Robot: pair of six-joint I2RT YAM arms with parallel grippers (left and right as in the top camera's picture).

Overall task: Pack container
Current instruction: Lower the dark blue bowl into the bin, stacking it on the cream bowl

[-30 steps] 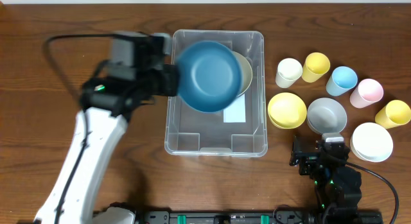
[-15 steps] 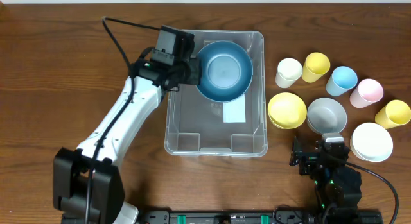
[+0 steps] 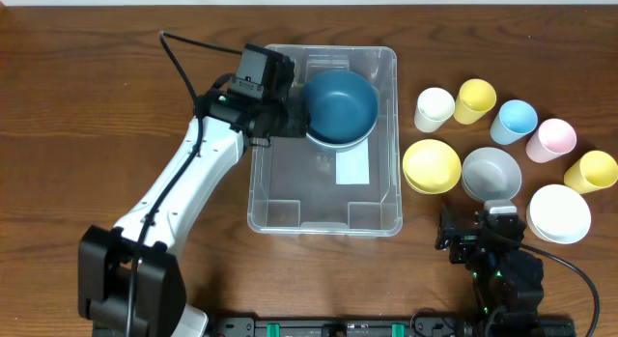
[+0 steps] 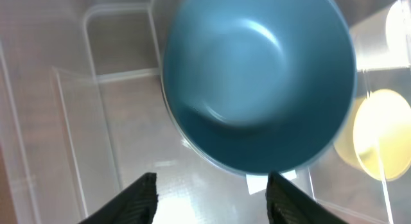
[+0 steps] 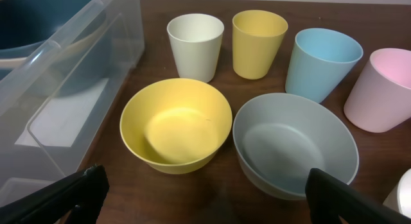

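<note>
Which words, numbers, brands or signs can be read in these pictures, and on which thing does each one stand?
None can be read.
The white label on the base of the container shows no legible print: it is too small in the overhead view, and it is blurred behind the clear wall in the right wrist view.
Nothing else in view carries visible print.

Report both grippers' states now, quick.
Left gripper: open, holding nothing; the blue bowl lies just past its fingertips.
Right gripper: open, empty.
</note>
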